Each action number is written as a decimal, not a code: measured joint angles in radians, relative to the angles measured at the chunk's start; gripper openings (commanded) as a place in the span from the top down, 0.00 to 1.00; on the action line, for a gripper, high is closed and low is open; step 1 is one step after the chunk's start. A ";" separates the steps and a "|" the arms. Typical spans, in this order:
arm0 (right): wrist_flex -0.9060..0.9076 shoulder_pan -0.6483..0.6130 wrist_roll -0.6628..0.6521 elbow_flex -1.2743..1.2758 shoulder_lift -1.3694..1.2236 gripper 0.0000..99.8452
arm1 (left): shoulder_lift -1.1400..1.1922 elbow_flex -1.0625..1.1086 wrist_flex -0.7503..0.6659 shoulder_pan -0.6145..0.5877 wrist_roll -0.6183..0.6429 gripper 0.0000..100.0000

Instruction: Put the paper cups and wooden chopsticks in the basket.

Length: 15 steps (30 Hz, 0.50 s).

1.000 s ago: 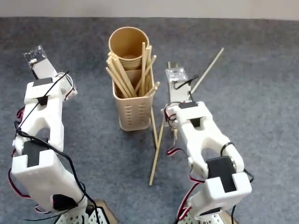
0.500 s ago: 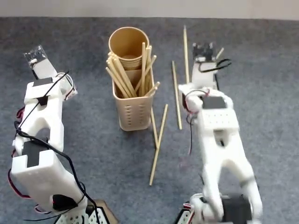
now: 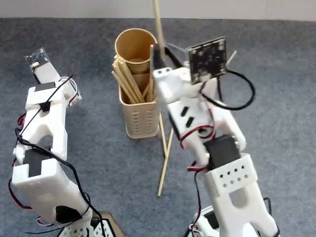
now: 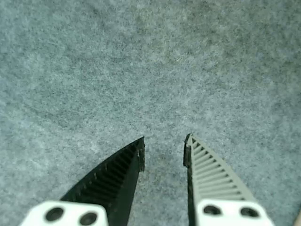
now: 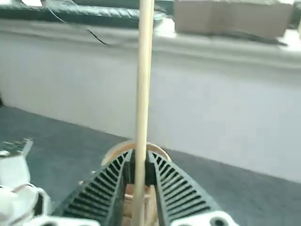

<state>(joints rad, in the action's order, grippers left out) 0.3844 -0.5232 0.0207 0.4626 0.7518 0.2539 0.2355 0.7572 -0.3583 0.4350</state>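
High view: a pale wooden chopstick (image 3: 158,22) is held upright over the beige perforated plastic basket (image 3: 140,121), by whose packed chopsticks (image 3: 126,81) and brown paper cups (image 3: 136,44) a drop could be deflected; two loose chopsticks (image 3: 165,158) lie beside it. Left wrist view: the left gripper (image 4: 163,146) is spread over grey carpet (image 4: 141,56). Right wrist view: the right gripper (image 5: 141,157) is clamped low on that chopstick.
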 measured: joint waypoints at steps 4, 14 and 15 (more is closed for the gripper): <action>-0.143 -0.074 0.032 0.040 -0.054 1.00 | 0.000 0.000 0.000 0.000 0.000 0.84; -0.370 -0.103 0.012 0.258 -0.176 0.99 | 0.000 0.000 0.000 0.000 0.000 0.84; -0.371 -0.103 0.011 0.275 -0.176 0.99 | 0.000 0.000 0.000 0.000 0.000 0.84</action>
<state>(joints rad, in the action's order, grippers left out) 0.0130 -0.6260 0.0315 0.7373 0.5754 0.2539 0.2355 0.7572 -0.3583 0.4350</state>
